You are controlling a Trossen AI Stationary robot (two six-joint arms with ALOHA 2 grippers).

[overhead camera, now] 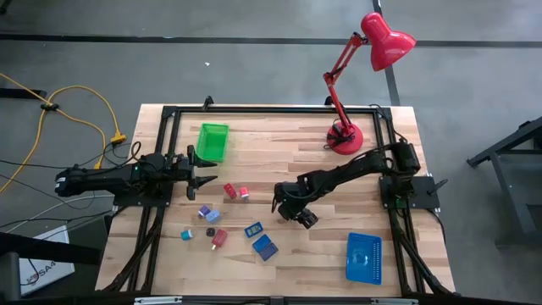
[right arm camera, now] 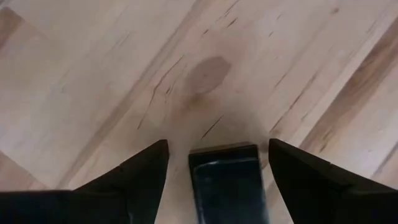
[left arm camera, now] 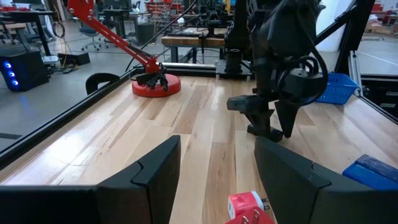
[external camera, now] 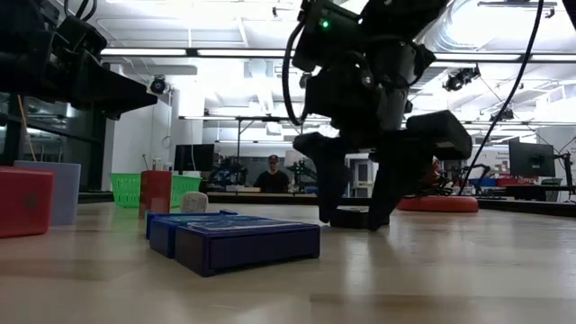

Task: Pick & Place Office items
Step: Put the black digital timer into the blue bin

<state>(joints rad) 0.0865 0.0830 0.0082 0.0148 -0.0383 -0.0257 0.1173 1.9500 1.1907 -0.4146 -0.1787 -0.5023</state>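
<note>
Office items (overhead camera: 227, 191) lie scattered mid-table; right gripper (overhead camera: 290, 207), fingers spread wide, straddles a black block (right arm camera: 227, 180), ungrasped. Next: close. Left gripper (overhead camera: 203, 175) waits half-open, empty.

1. Two small red blocks (overhead camera: 236, 191) lay side by side near the table's middle.
2. A lilac block (overhead camera: 204, 212) sat below them, with a smaller piece just beside it.
3. A teal piece (overhead camera: 185, 234) and a small black piece (overhead camera: 210, 232) lay close together.
4. A red clip (overhead camera: 219, 239) rested tilted nearby.
5. Two flat blue blocks (overhead camera: 261, 241) lay close to each other.
6. A flat black block (right arm camera: 227, 183) lay on the bare wood.
</note>
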